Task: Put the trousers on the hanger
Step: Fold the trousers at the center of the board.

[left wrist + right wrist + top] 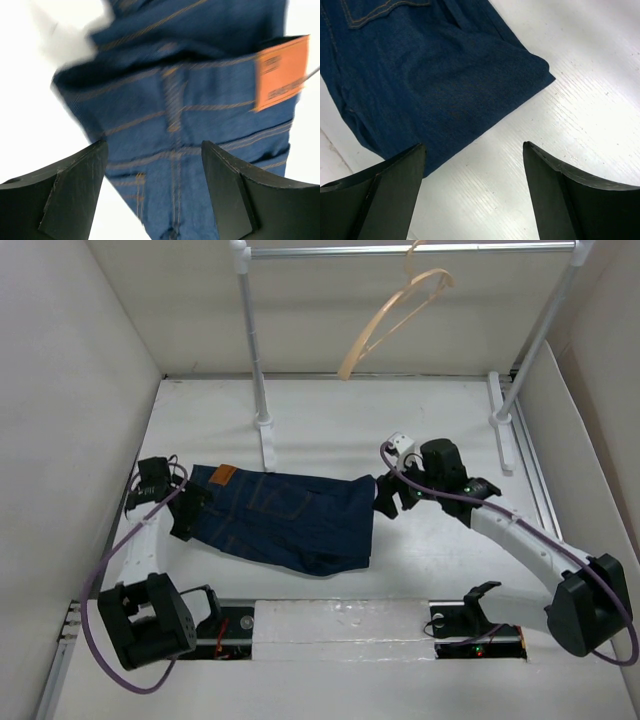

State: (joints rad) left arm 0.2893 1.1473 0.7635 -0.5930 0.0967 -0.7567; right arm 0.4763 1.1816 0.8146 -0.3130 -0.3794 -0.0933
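The dark navy trousers [285, 515] lie folded on the white table, waistband with the tan patch [223, 475] to the left. My left gripper [190, 512] is open over the waistband; in the left wrist view the denim [175, 125] and orange patch [280, 70] fill the space beyond my fingers [70, 195]. My right gripper [385, 498] is open at the trousers' right end; in the right wrist view the folded cloth corner [445, 85] lies ahead of the left finger [385, 195], bare table between the jaws. The peach hanger [395, 318] hangs tilted on the rail.
The silver rail [400, 250] spans the back on two white posts [255, 350] [535, 340] with feet on the table. White walls close in on the left, back and right. A gap with electronics runs along the near edge [350, 625].
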